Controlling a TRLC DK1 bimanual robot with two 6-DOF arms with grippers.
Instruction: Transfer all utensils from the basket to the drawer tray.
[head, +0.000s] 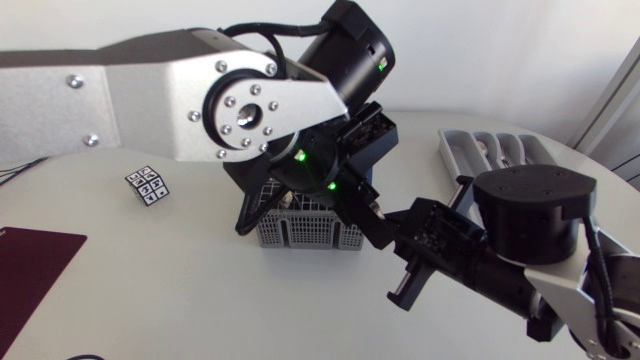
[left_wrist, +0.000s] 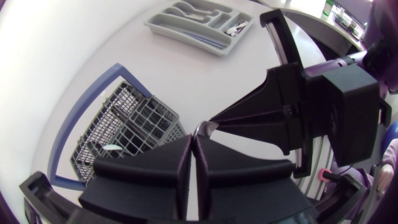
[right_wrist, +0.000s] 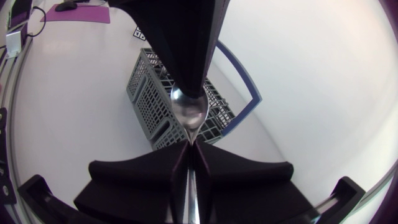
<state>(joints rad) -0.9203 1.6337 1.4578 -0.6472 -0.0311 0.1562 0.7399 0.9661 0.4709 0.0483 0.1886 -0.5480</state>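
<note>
1. Holding the spoon (right_wrist: 188, 112) in the air over the middle of the desk (head: 200, 290), just beside the basket (head: 300, 232).
2. Clamping its handle in the right gripper (right_wrist: 189, 144), bowl end out ahead.
3. Pinching the bowl's tip in the left gripper (left_wrist: 193, 138), clenched, nose to nose with the right one.
4. Beside it: grey mesh basket with a blue handle, one pale piece in a compartment.
5. Near the desk's far right edge, well apart from the basket: drawer tray (head: 445, 150) with metal utensils in it.
6. Towards the left edge: patterned cube (head: 147, 186) and, nearer the corner, dark red mat (head: 30, 265).
</note>
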